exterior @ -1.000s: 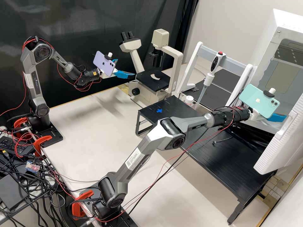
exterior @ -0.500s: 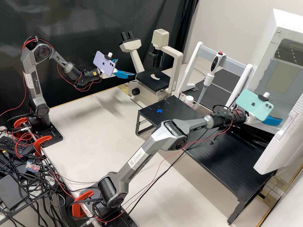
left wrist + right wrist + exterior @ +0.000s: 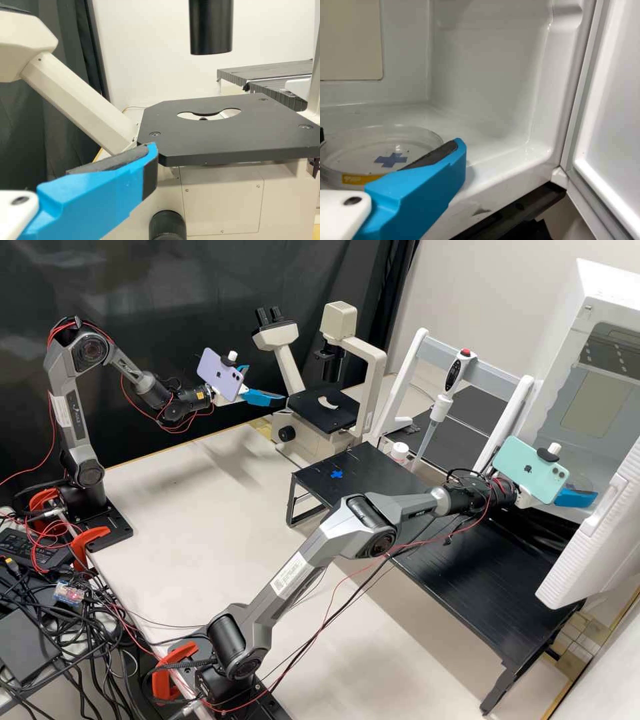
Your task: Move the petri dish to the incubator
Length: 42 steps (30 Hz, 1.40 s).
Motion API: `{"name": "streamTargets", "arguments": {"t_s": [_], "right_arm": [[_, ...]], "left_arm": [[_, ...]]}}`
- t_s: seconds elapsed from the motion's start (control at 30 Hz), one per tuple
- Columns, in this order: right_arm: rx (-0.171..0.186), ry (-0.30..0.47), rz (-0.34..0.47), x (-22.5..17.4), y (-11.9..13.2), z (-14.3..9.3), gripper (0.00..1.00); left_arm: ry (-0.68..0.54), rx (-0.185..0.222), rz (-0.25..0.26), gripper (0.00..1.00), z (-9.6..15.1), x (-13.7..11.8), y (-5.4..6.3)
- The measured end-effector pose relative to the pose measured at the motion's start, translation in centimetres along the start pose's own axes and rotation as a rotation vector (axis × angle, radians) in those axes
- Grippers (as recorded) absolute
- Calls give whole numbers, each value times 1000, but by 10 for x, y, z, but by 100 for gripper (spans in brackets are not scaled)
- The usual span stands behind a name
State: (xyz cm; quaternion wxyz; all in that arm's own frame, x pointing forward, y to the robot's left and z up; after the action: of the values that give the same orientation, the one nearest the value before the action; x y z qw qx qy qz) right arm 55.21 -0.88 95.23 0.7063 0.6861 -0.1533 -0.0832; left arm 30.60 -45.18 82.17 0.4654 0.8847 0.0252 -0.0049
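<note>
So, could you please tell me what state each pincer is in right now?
Left pincer: open, holding nothing.
Right pincer: open, holding nothing.

My fingers point(image 3: 577, 499) look like smooth plastic with a soft sheen, their dark pads point(image 3: 432, 155) duller and rougher. The dish point(image 3: 357, 155) is clear and glossy, like glass or hard plastic. I see glossy white walls in the incubator point(image 3: 485, 65) and ribbed plastic on its door point(image 3: 593, 560). The microscope stage point(image 3: 225, 140) is smooth, matt black; the stand point(image 3: 480, 580) is black and finely ridged. The curtain point(image 3: 147, 280) is creased cloth, the table point(image 3: 187, 507) smooth and matt.
</note>
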Motion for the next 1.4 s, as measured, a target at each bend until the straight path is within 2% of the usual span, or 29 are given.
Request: {"name": "streamTargets", "arguments": {"t_s": [0.1,0.3,0.47,0.83,0.93,1.07,1.17,1.3,1.4], "right_arm": [[-1,-3,-20,-5,1,3,100],[24,0,-69,-24,11,12,100],[91,-27,-83,-44,24,22,100],[129,-66,-146,-104,38,42,100],[93,-96,-174,-131,33,48,100],[73,-127,-236,-161,17,59,100],[50,-119,-256,-188,14,59,100],[44,-104,-290,-225,5,61,100],[14,-61,-316,-262,-3,61,100]], "left_arm": [[0,0,0,100,0,0,0],[0,0,0,100,0,0,0],[0,0,0,100,0,0,0],[0,0,0,100,0,0,0],[0,0,0,100,0,0,0],[0,0,0,100,0,0,0],[0,0,0,100,0,0,0],[0,0,0,100,0,0,0],[0,0,0,100,0,0,0]]}}
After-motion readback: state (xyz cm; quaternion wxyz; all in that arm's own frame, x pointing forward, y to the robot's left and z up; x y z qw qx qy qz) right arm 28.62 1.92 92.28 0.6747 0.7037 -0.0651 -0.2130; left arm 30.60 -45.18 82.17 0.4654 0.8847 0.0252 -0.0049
